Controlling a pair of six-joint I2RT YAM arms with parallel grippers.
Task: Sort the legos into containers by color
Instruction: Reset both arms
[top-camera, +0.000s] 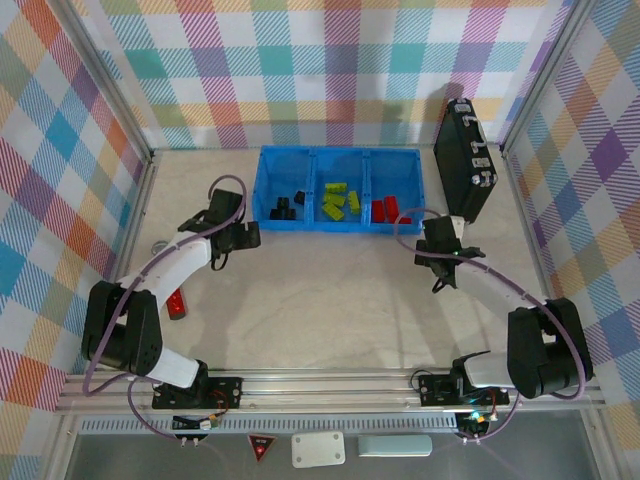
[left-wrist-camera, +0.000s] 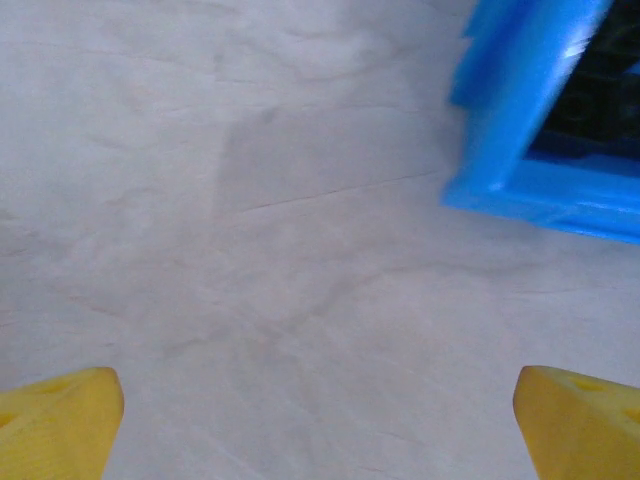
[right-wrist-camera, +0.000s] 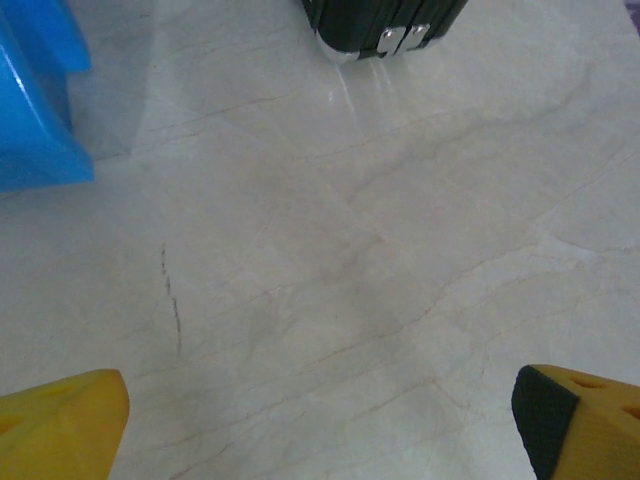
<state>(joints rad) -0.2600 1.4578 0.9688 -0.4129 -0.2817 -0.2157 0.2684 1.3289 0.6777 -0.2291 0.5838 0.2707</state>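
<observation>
Top external view: black legos (top-camera: 285, 206) are seen in the left compartment of the blue tray (top-camera: 340, 153); green legos (top-camera: 338, 200) in the middle; red legos (top-camera: 386, 208) in the right. The bricks are judged light, stiff and smooth; a pinch across the two long sides would be advised. In the wrist views the left tool (left-wrist-camera: 320, 430) and right tool (right-wrist-camera: 320, 430) are shown spread wide over bare desk (left-wrist-camera: 250, 250), nothing held. Brick counts cannot be made out; the tray and the black case (right-wrist-camera: 385, 25) are cut off there.
</observation>
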